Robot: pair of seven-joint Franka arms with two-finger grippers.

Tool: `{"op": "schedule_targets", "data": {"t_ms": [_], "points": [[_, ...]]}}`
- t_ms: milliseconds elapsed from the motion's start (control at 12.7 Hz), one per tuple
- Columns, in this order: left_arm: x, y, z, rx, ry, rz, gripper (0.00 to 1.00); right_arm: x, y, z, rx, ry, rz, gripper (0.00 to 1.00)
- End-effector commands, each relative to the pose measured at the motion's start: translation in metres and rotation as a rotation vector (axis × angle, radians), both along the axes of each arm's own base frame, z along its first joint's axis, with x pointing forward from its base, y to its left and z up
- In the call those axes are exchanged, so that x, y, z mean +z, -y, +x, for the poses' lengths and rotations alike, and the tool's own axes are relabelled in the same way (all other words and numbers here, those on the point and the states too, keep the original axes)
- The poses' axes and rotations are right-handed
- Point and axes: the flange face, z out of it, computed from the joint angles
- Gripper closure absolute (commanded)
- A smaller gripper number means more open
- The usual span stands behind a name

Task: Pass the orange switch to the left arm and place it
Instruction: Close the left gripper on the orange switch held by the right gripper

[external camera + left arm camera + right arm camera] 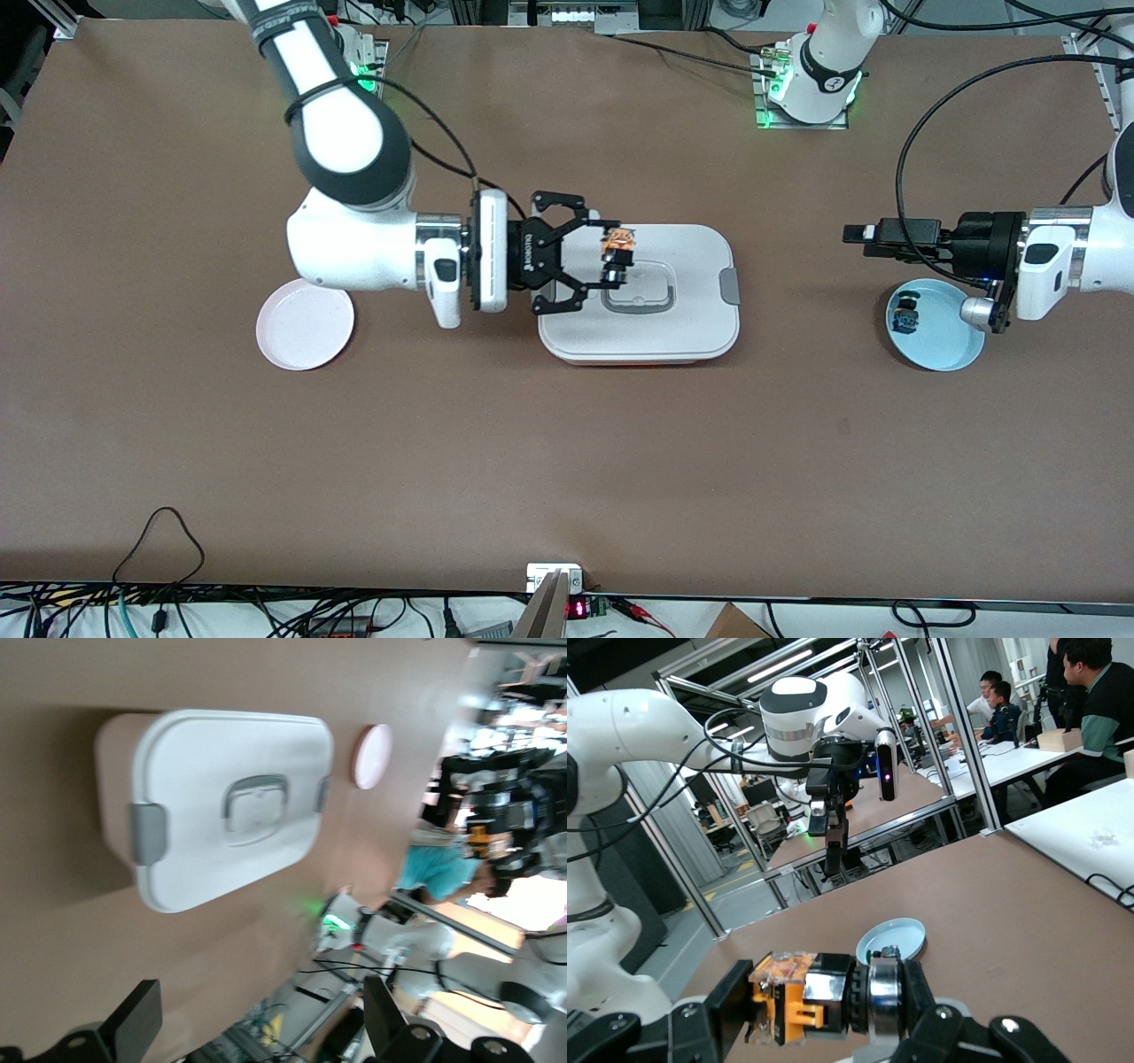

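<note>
Two plates [304, 324] flank box [691, 301] on brown table [567, 461].

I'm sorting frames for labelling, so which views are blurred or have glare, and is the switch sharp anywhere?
Front view: evenly lit and sharp. Left wrist view: soft, motion-smeared around the box, with washed-out brightness at the room edge. Right wrist view: the orange switch in the right tool is close and fairly clear.

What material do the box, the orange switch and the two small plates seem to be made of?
The box looks like matte white plastic with grey clips. The orange switch, held by the right gripper over the box, shows translucent orange plastic and a shiny, probably metal ring. The pink plate and the blue plate look like smooth plastic, perhaps melamine.
</note>
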Motion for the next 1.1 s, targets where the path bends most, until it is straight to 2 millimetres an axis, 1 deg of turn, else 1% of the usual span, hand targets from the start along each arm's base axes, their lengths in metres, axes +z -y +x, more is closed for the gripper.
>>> {"op": "schedule_targets", "data": {"t_ms": [0, 79, 157, 236, 472, 551, 630, 708, 866, 1023], "points": [[-0.002, 0.013, 0.0, 0.027, 0.02, -0.145, 0.0, 0.009, -0.027, -0.006, -0.044, 0.071, -0.006, 1.0], [-0.001, 0.018, 0.005, 0.053, 0.023, -0.194, 0.0, 0.009, -0.028, -0.005, -0.04, 0.116, -0.007, 1.0], [-0.006, 0.03, 0.009, 0.075, 0.011, -0.264, 0.0, 0.008, -0.028, -0.005, -0.035, 0.149, -0.007, 1.0], [-0.013, 0.049, 0.011, 0.094, -0.012, -0.361, 0.0, 0.008, -0.028, -0.005, -0.031, 0.169, -0.004, 1.0], [-0.025, 0.078, 0.016, 0.12, 0.01, -0.4, 0.0, 0.006, -0.039, -0.012, -0.051, 0.168, -0.018, 1.0], [-0.035, 0.083, 0.016, 0.145, -0.018, -0.448, 0.0, 0.006, -0.042, -0.015, -0.045, 0.171, -0.018, 1.0], [-0.045, 0.097, 0.013, 0.158, -0.04, -0.503, 0.0, 0.006, -0.043, -0.015, -0.043, 0.172, -0.017, 1.0], [-0.052, 0.102, 0.013, 0.159, -0.029, -0.528, 0.0, 0.005, -0.043, -0.015, -0.046, 0.171, -0.019, 1.0], [-0.06, 0.111, 0.016, 0.175, -0.036, -0.561, 0.0, 0.005, -0.041, -0.014, -0.053, 0.168, -0.016, 1.0], [-0.067, 0.128, 0.018, 0.187, -0.037, -0.622, 0.0, 0.005, -0.041, -0.014, -0.053, 0.167, -0.015, 1.0]]}}
